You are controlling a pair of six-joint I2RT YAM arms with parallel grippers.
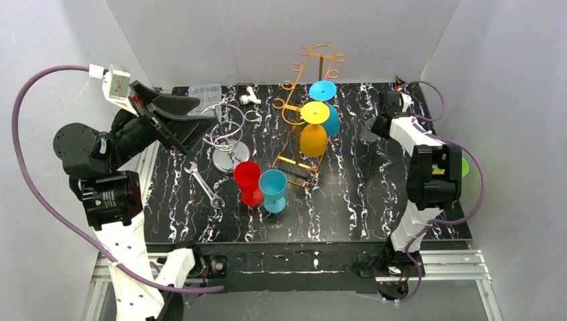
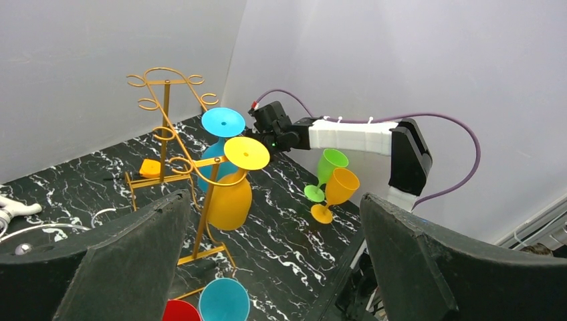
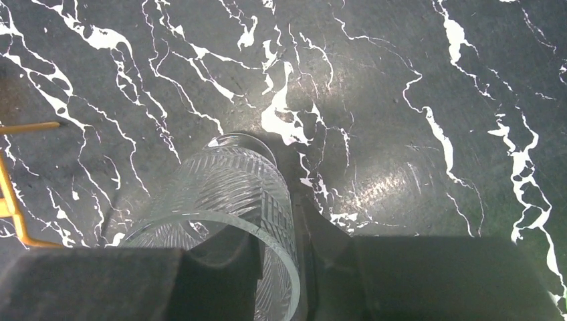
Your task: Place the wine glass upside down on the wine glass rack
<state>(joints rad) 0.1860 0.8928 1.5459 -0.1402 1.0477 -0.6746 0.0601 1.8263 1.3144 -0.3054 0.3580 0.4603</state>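
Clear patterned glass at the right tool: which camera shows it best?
Right wrist: the clear patterned glass fills the foreground, rim and cut pattern sharp, its wall between the fingers of the right tool. Top external shows only a faint grey blur there; left wrist does not show it clearly.

No text, brand, number or sign can be read in any view; the one candidate is a small white label (image 1: 119, 83) near the wrist of the left arm (image 1: 130, 137), seen from above, and its faint marks are too small to make out
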